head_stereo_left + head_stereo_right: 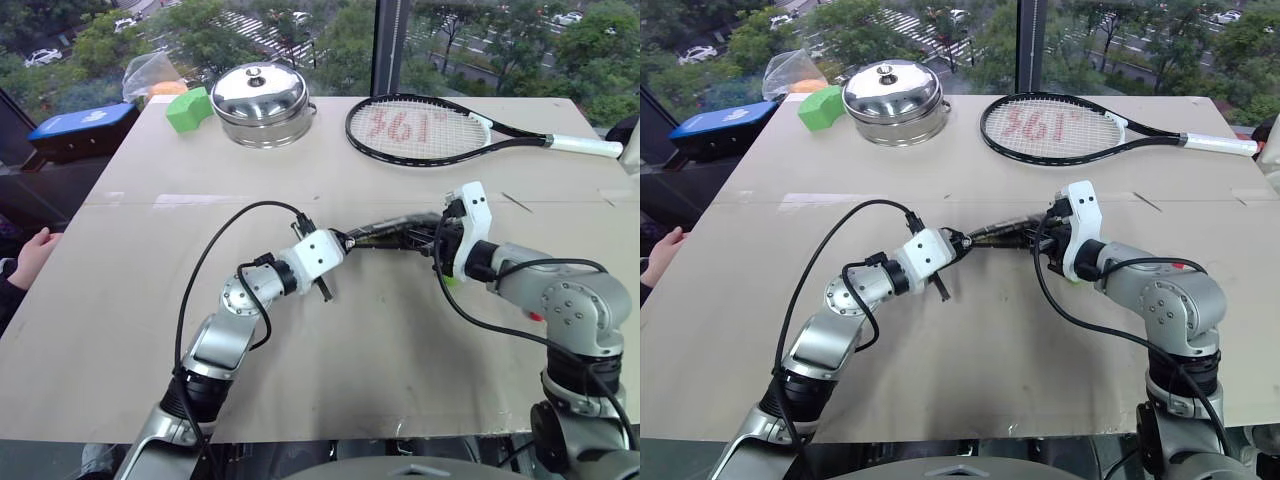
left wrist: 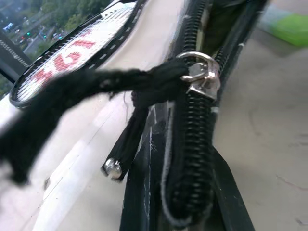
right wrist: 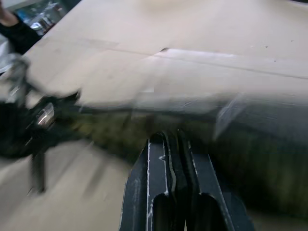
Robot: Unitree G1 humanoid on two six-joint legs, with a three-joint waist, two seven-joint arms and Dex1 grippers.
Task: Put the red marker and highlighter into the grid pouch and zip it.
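The grid pouch [image 1: 390, 232] hangs stretched between my two grippers over the middle of the table. My left gripper [image 1: 343, 240] is shut on its left end. In the left wrist view the zipper slider [image 2: 202, 77] sits a short way along the zipper, which gapes open beyond it. My right gripper [image 3: 175, 139] is shut, its tips against the pouch's right end [image 3: 260, 144]; I cannot tell if fabric is pinched. A bit of bright green, probably the highlighter [image 1: 452, 281], lies on the table under my right wrist. The red marker is hidden.
At the back stand a steel lidded pot [image 1: 262, 100], a green foam block [image 1: 188, 108] and a tennis racket [image 1: 430, 130]. A blue object [image 1: 85, 125] lies off the table's back left corner. A person's hand [image 1: 30, 255] rests at the left edge.
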